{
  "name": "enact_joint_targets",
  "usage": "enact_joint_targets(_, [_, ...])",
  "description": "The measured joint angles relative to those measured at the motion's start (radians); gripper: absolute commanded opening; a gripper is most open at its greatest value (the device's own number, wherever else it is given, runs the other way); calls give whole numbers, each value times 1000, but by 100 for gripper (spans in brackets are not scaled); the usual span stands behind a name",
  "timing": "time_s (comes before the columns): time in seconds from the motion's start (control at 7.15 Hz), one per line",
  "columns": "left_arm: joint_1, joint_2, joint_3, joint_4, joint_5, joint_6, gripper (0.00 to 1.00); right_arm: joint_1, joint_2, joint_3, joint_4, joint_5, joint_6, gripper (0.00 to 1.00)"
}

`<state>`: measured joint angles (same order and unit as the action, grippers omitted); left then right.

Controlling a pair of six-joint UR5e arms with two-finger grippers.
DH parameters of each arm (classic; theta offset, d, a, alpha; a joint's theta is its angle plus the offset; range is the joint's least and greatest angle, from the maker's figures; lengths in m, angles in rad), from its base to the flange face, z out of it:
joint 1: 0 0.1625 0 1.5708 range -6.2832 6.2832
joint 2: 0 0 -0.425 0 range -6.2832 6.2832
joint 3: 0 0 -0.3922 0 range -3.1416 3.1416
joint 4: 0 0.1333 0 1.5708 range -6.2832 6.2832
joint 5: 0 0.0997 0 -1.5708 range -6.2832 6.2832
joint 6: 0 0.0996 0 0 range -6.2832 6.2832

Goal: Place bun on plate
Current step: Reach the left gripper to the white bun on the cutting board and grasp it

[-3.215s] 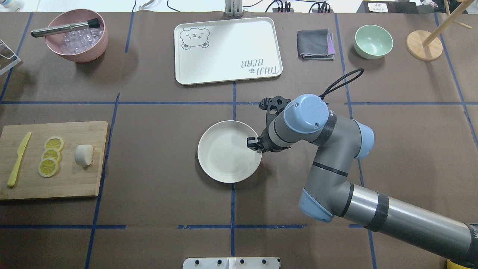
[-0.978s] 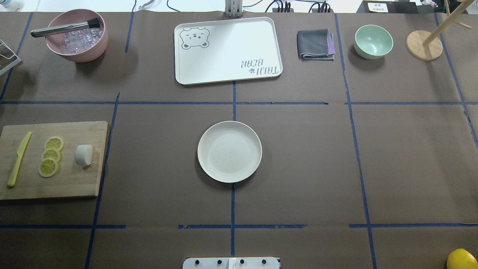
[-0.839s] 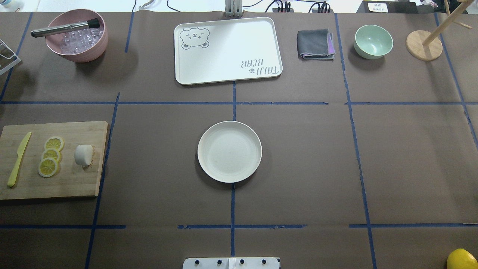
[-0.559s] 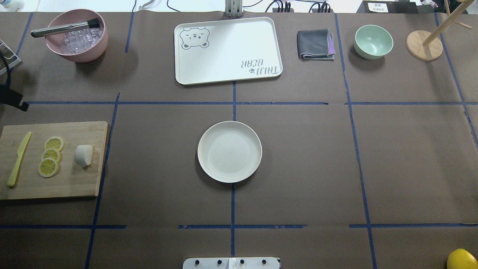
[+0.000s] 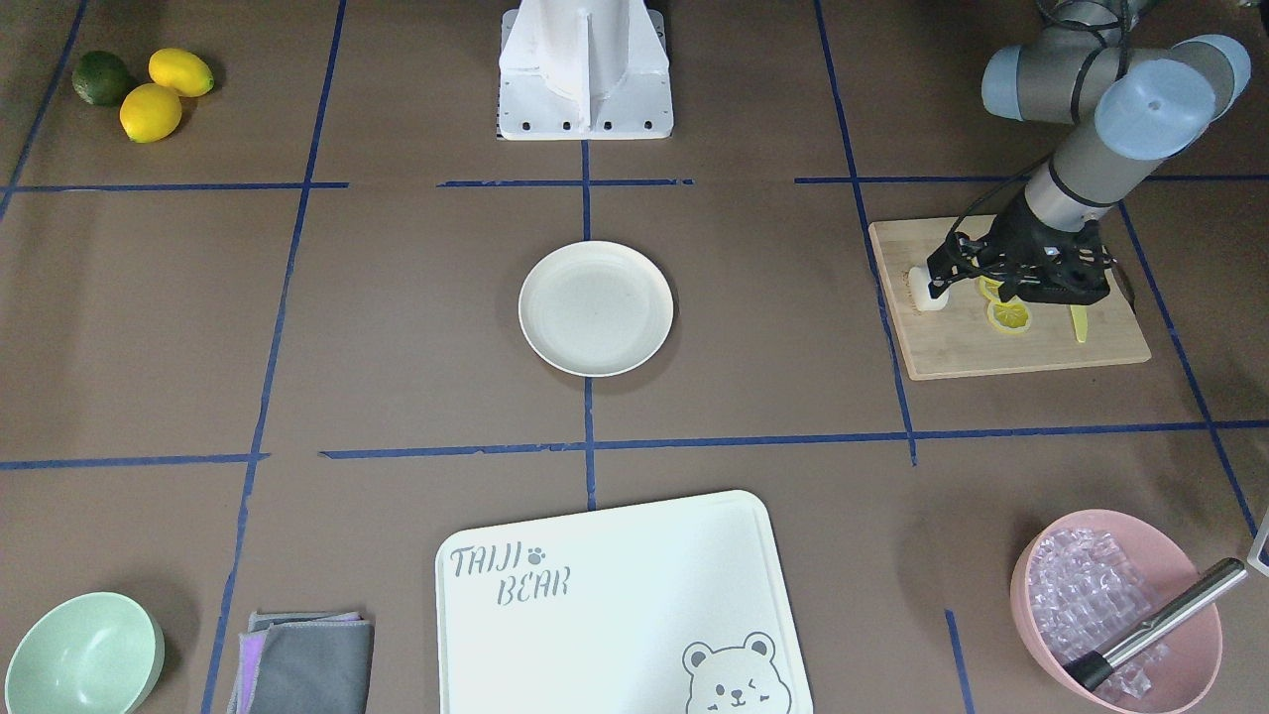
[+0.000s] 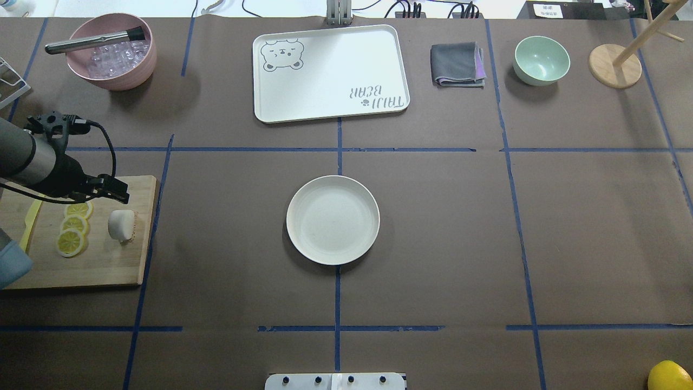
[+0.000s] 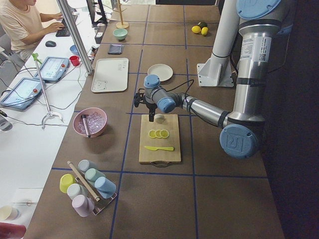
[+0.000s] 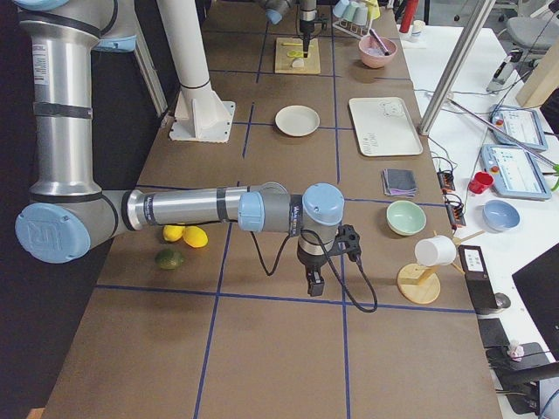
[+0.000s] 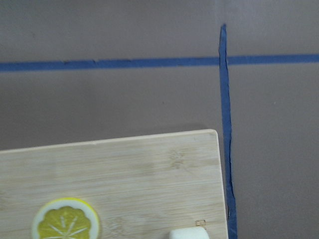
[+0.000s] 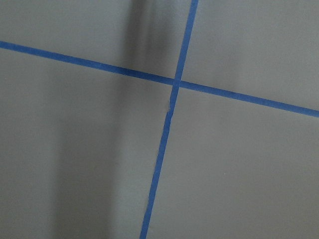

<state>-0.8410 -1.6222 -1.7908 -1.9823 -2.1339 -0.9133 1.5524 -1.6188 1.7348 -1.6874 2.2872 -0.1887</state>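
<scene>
The white bun (image 6: 120, 225) lies on the right part of the wooden cutting board (image 6: 108, 262), next to three lemon slices (image 6: 73, 225). It also shows in the front view, bun (image 5: 926, 299), and at the bottom edge of the left wrist view, bun (image 9: 187, 233). The cream plate (image 6: 333, 219) sits bare in the table's middle, plate (image 5: 596, 308). My left gripper (image 6: 116, 191) hovers over the board's far edge just beyond the bun, fingers apart and holding nothing. My right gripper (image 8: 313, 284) shows only in the right side view, low over bare table; it is holding nothing, but I cannot tell whether it is open.
A yellow knife (image 6: 27, 227) lies at the board's left. At the back stand a pink bowl (image 6: 135, 70) of ice, a bear tray (image 6: 330, 73), a folded cloth (image 6: 457, 65), a green bowl (image 6: 541, 59) and a wooden stand (image 6: 614, 66). A lemon (image 6: 670, 375) sits near right.
The right arm has pulled back from the plate and left the overhead view. The left arm has come in from the left, its gripper now over the cutting board by the bun.
</scene>
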Motion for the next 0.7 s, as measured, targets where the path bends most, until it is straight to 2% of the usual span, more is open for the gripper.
enact_joint_targets(0.14, [28, 0, 15, -6, 19, -9, 71, 0, -1, 0, 0, 0, 0, 100])
enact_joint_targets(0.28, [46, 1, 23, -7, 32, -13, 57, 0, -2, 0, 0, 0, 0, 100])
enact_joint_targets(0.42, [58, 1, 25, -7, 36, -16, 51, 1, -3, 0, 0, 0, 0, 100])
enact_joint_targets(0.7, [71, -1, 24, -5, 37, -18, 45, 1, -4, 0, 0, 0, 0, 100])
